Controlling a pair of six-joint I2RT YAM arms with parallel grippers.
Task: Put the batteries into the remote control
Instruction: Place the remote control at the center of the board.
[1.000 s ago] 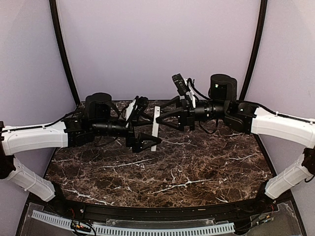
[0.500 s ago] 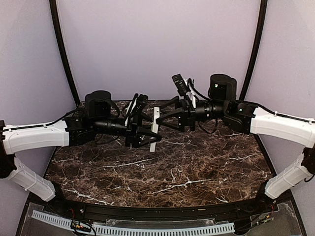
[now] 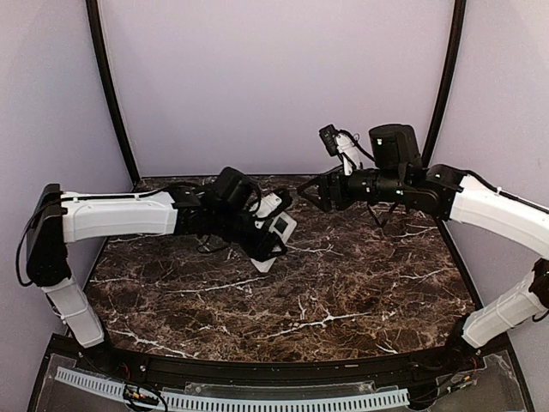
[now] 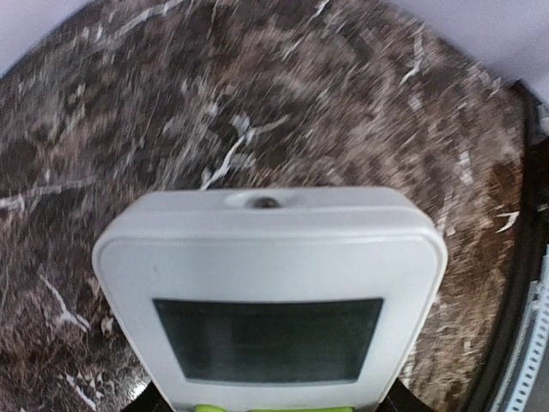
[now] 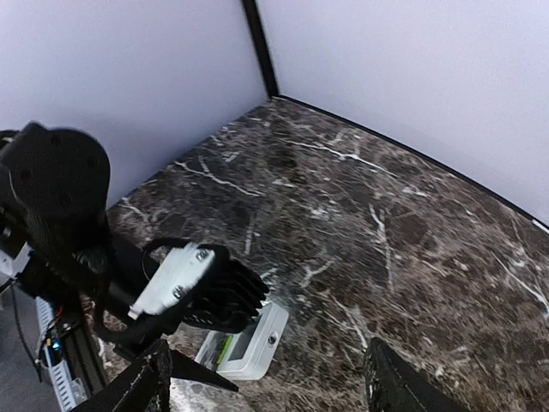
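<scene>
1 white remote (image 4: 268, 257), dark screen (image 4: 268, 339), rnd corners.

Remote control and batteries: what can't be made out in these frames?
- All views: batteries not visible anywhere.
- Left wrist: remote control cut off by the bottom edge; only its screen face shows, back hidden.
- Top external: remote control small, partly covered by the left gripper.
- Right wrist: remote control half hidden behind the left gripper.
</scene>
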